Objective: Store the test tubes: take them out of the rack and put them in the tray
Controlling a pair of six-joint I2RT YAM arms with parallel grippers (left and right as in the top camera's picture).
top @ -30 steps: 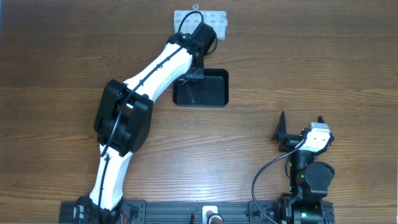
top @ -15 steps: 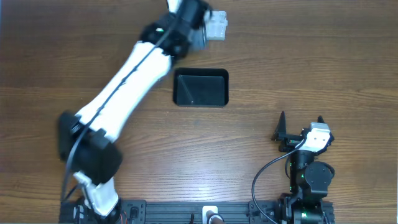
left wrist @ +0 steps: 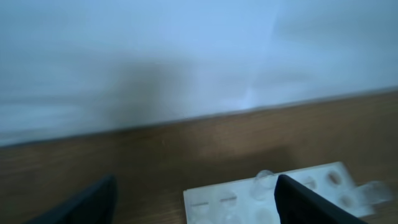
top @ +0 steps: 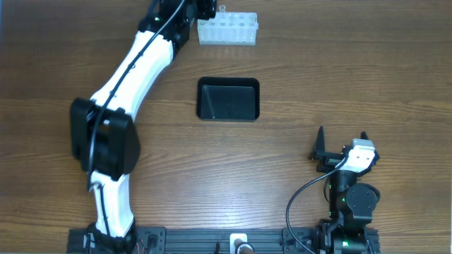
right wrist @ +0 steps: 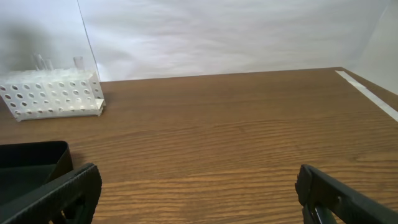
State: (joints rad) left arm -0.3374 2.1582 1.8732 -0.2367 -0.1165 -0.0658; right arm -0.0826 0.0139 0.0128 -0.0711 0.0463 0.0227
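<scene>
Blurred rack (left wrist: 217,205), bottom edge-cropped

The rack (top: 227,31), with test tubes (right wrist: 78,63) stood in it, is placed behind the tray (top: 200,99); the right gripper (top: 342,132) is set before the tray, to its right.

White, hole-dotted rack (top: 227,32), upper centre; black tray (top: 233,103); brown wood-grain counter (top: 367,63); white-and-black left arm (top: 145,58).

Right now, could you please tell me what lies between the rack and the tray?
Only bare wooden table lies between the rack and the tray; the top view shows that stretch with nothing on it.
</scene>
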